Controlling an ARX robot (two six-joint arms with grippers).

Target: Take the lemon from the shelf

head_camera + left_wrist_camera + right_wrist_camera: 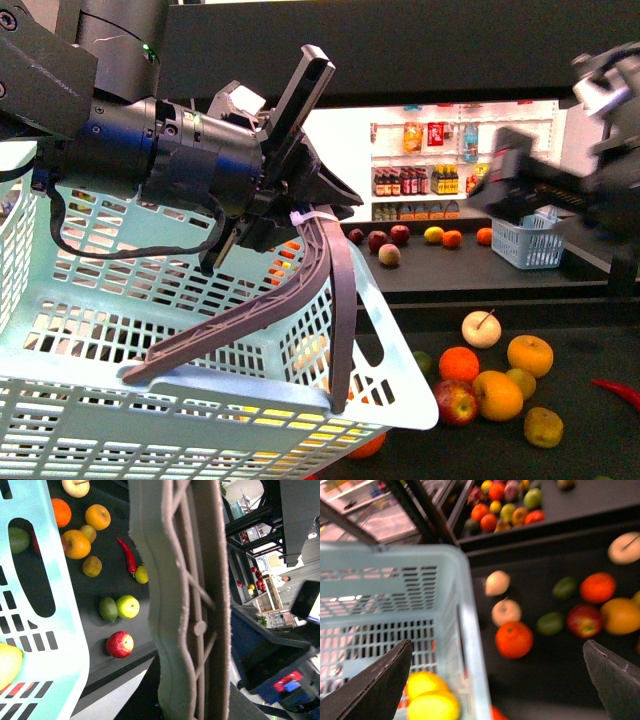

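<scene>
Two bright yellow lemons (pixel 422 682) lie inside the light blue basket (pixel 395 580). My right gripper (pixel 497 647) hangs open over the basket's rim and the shelf deck, its dark fingers (pixel 375 690) wide apart with nothing between them. In the front view it is a blur (pixel 515 195) at the upper right. My left gripper (pixel 290 215) is shut on the basket handle (pixel 325 270), holding the basket (pixel 150 300) up in front of the shelf (pixel 460 272). Another small yellow lemon-like fruit (pixel 141 574) lies beside a red chilli (pixel 127 555) on the deck.
Loose oranges (pixel 459 363), apples (pixel 455 402), a golden-yellow fruit (pixel 543 427) and limes (pixel 550 623) are scattered on the lower deck. More fruit (pixel 433 235) and a small light blue basket (pixel 530 240) stand on the upper deck. White store shelves of bottles (pixel 415 180) are behind.
</scene>
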